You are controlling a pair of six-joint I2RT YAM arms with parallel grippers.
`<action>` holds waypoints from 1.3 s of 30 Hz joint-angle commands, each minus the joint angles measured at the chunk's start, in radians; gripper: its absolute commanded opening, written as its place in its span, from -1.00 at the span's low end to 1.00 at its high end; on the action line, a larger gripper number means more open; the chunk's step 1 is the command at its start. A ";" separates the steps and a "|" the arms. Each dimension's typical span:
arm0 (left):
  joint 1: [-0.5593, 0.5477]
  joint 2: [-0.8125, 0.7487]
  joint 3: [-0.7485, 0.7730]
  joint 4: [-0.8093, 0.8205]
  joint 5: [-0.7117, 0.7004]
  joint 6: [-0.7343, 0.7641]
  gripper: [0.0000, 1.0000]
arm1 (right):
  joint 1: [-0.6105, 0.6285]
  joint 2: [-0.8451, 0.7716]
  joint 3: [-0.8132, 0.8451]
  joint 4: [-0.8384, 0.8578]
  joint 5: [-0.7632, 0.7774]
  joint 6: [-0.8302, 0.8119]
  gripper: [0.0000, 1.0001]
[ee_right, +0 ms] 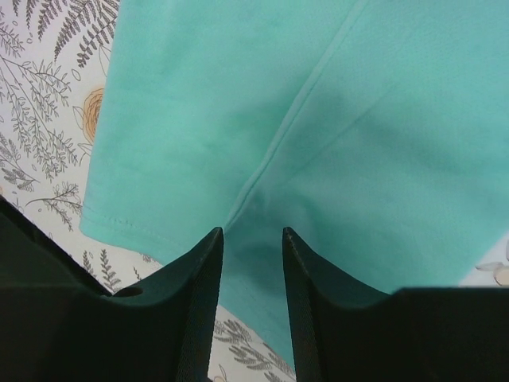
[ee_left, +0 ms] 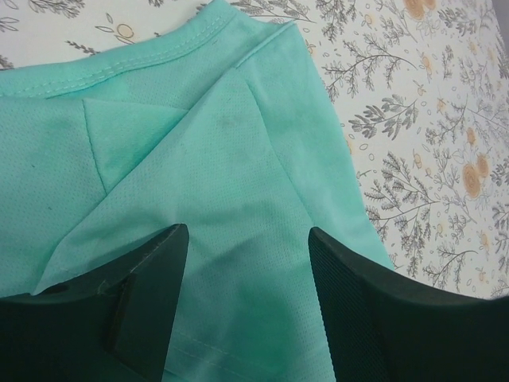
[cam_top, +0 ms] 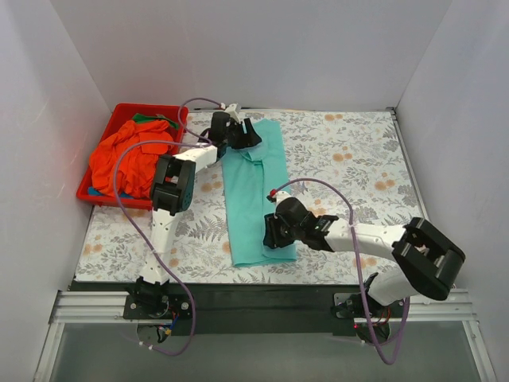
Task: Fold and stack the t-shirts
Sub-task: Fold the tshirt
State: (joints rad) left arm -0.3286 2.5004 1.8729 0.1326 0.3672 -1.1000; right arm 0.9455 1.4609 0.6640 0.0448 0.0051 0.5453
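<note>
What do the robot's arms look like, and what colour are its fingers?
Both arms are made of white tubes joined by chunky black joints. The left arm and the right arm each have a thin purple cable looping along them. The left arm's big joint shows small teal marks. The fingers are black and wedge-shaped, with tiny ridges on their inner faces.

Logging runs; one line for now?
teal t-shirt: folded flat; left end effector: open, far end; right end effector: open, near hem; orange t-shirt: in bin

No text, label, brand, number or sign can be read anywhere.
</note>
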 commanded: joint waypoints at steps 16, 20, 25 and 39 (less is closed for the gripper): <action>-0.075 -0.403 -0.142 -0.120 -0.157 0.087 0.29 | 0.009 -0.293 -0.124 -0.220 0.162 0.039 0.13; -0.086 -0.529 -0.283 -0.105 -0.209 0.069 0.29 | 0.009 -0.312 -0.152 -0.226 0.150 0.064 0.12; -0.115 -0.701 -0.607 -0.054 -0.293 0.016 0.29 | 0.015 -0.326 -0.182 -0.221 0.139 0.082 0.08; -0.263 -0.940 -1.118 0.006 -0.480 -0.133 0.28 | 0.036 -0.304 -0.198 -0.223 0.108 0.110 -0.05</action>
State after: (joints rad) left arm -0.5667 1.6218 0.7856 0.0937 -0.0307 -1.1877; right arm 0.9718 1.1549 0.4793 -0.1822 0.1211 0.6323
